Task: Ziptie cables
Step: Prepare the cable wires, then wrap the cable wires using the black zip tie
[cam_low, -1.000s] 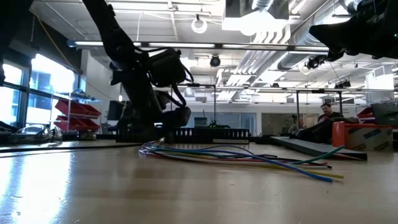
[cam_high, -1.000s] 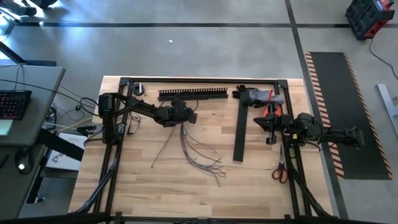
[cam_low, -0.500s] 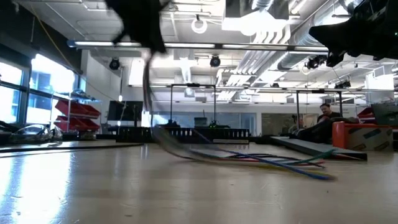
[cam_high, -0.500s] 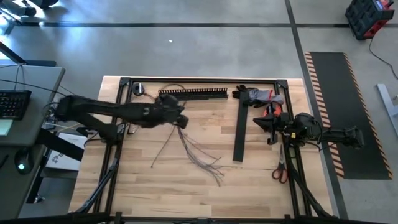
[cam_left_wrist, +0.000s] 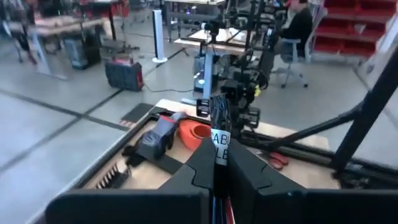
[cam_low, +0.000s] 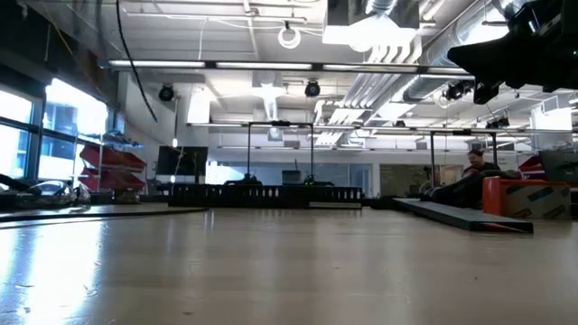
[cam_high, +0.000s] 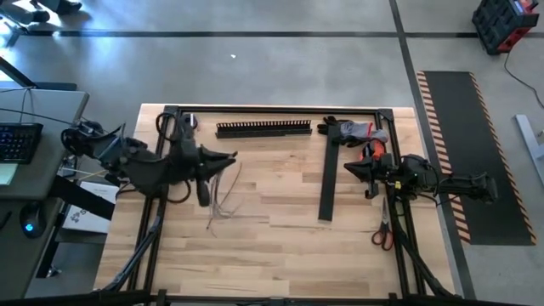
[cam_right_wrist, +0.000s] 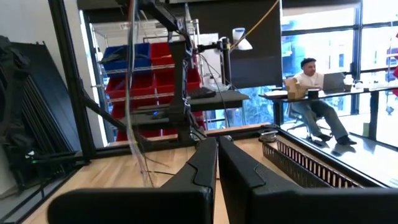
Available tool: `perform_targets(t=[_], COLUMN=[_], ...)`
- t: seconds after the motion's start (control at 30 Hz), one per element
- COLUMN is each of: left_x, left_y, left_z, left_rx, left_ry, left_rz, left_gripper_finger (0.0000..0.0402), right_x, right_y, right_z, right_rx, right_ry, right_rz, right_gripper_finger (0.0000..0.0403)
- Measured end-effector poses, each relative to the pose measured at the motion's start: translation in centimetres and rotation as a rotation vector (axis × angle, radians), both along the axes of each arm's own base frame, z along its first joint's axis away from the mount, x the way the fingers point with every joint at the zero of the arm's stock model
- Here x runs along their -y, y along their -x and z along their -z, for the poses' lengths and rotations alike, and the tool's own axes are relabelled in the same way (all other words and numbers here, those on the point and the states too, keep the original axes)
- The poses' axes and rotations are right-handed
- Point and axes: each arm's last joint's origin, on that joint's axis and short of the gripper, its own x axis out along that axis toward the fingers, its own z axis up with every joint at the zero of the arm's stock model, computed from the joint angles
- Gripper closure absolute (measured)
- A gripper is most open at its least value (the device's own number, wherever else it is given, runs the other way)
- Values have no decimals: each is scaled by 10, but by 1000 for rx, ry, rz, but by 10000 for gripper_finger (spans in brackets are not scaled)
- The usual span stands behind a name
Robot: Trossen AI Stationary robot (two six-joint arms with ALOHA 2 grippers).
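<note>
Gripping the cables (cam_high: 223,191), left pincer (cam_high: 228,158) holds them above the table (cam_high: 280,246).

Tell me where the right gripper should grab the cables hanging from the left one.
Probably just below the left gripper, where the cables hang gathered; their loose ends fan apart. Bring the right gripper in level from its own side, across the strands.

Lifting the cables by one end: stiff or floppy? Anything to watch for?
Likely floppy: the cables hang limp and nearly straight down from the left gripper, whose jaws are shut on them. Probably light, since the strands are thin. Their lower ends splay apart in the high view, so they may swing or snag when carried.
</note>
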Motion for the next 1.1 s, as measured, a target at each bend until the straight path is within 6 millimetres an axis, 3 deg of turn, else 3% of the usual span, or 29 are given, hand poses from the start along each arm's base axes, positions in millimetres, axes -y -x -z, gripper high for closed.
perform_targets(t=[0.1, 0.2, 0.37, 0.5, 0.6, 0.73, 0.83, 1.1], left_x=[-2, -7, -13, -10, -8, -14, -21, -32], left_y=[-23, -64, -153, -225, -260, -281, -282, -247], left_z=[9, 40, 125, 194, 238, 285, 304, 260], left_rx=[-57, -201, -373, -297, -184, -147, -210, -477], left_ry=[-36, -30, -16, 39, 83, 117, 147, 82], left_rz=[-6, -12, 72, 318, 456, 436, 368, 288], left_gripper_finger=[398, 398, 398, 398, 398, 398, 386, 264], right_x=[0, 0, 0, 0, 0, 0, 0, -1], right_y=[0, 0, 0, 0, 0, 0, 0, -4], right_z=[0, 0, 0, 0, 0, 0, 1, 4], right_rx=[0, 0, 0, 1, 1, 0, -5, -52], right_ry=[0, 0, -8, -16, -17, -16, -18, 21], right_rz=[0, -1, -2, -3, -3, -3, -3, -49], right_gripper_finger=[403, 403, 403, 403, 403, 403, 403, 394])
